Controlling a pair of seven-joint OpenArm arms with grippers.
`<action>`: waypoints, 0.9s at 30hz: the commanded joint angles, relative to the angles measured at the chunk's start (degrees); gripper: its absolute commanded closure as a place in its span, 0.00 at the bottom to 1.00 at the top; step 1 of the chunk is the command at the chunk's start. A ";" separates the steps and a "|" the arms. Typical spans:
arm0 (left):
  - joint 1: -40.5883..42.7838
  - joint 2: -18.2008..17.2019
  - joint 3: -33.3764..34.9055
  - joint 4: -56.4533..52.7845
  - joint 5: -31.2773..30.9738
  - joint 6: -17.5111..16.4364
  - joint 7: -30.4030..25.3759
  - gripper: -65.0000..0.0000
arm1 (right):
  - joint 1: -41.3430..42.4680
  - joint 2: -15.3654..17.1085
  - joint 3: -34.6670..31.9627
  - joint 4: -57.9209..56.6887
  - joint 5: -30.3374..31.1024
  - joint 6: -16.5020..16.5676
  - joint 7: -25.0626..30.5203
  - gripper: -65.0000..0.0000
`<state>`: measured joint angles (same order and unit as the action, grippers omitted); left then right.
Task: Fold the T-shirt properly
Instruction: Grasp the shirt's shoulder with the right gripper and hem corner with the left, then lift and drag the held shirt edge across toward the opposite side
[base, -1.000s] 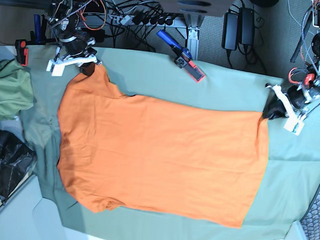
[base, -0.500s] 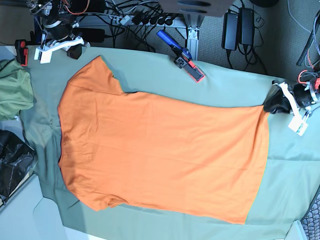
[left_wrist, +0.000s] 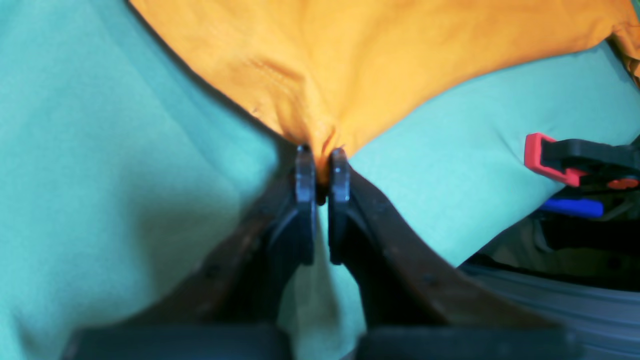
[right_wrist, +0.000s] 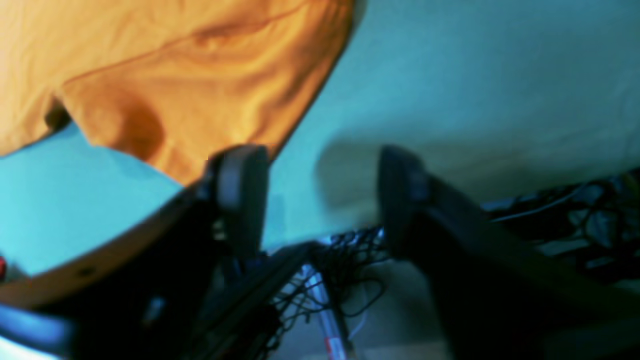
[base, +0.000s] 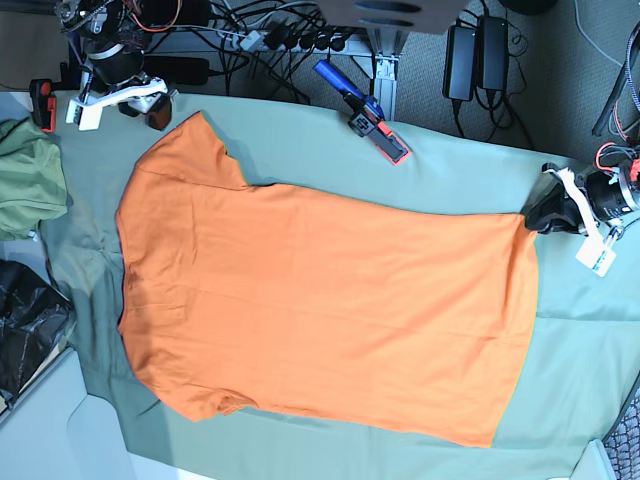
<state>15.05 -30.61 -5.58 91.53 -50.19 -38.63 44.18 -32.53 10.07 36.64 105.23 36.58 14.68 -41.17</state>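
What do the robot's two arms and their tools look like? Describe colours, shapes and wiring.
Each tool has two flat dark grey pads on black, brownish-edged curved fingers: the left tool and the right tool. In the base view, both wrists carry white brackets, with red and orange wires around the left arm and right arm.

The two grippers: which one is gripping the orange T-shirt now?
The left gripper. Its fingers are shut on a corner of the T-shirt at the hem end. The right gripper, near the sleeve, stands open with nothing between its fingers.
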 joint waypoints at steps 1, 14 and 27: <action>-0.57 -0.98 -0.44 0.87 -0.98 -1.37 -0.59 1.00 | 0.44 -0.28 0.42 0.98 0.94 4.17 0.83 0.43; 1.07 -1.18 -0.44 0.87 -1.05 -1.37 0.66 1.00 | 6.71 -7.80 0.35 -0.94 0.28 1.86 0.66 0.43; 1.46 -1.16 -0.44 0.87 -1.03 -1.37 0.63 1.00 | 10.45 -8.33 0.24 -7.37 2.01 1.84 0.81 0.73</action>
<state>16.67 -30.79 -5.58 91.50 -50.37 -38.63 45.45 -21.91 1.72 36.80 97.38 38.54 14.22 -39.81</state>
